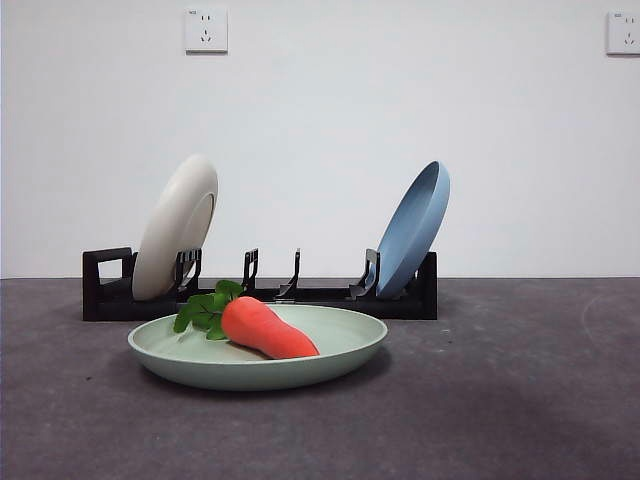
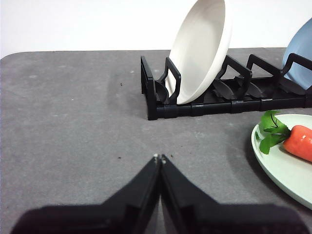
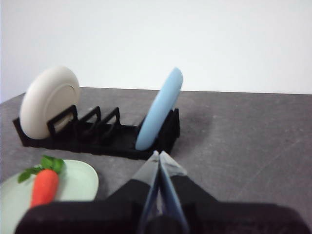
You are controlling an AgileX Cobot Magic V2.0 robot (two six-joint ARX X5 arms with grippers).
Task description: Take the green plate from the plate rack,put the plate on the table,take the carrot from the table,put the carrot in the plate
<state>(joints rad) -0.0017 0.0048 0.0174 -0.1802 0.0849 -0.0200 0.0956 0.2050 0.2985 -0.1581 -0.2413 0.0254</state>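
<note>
The green plate lies flat on the dark grey table, just in front of the black plate rack. The carrot rests in the plate, its leaves toward the rack. The plate and carrot show at the edge of the left wrist view, and the plate with the carrot in the right wrist view. My left gripper is shut and empty over bare table, away from the plate. My right gripper is shut and empty, drawn back from the rack.
A cream-white plate leans in the rack's left end and a light blue plate in its right end. A white wall with two sockets stands behind. Neither arm shows in the front view.
</note>
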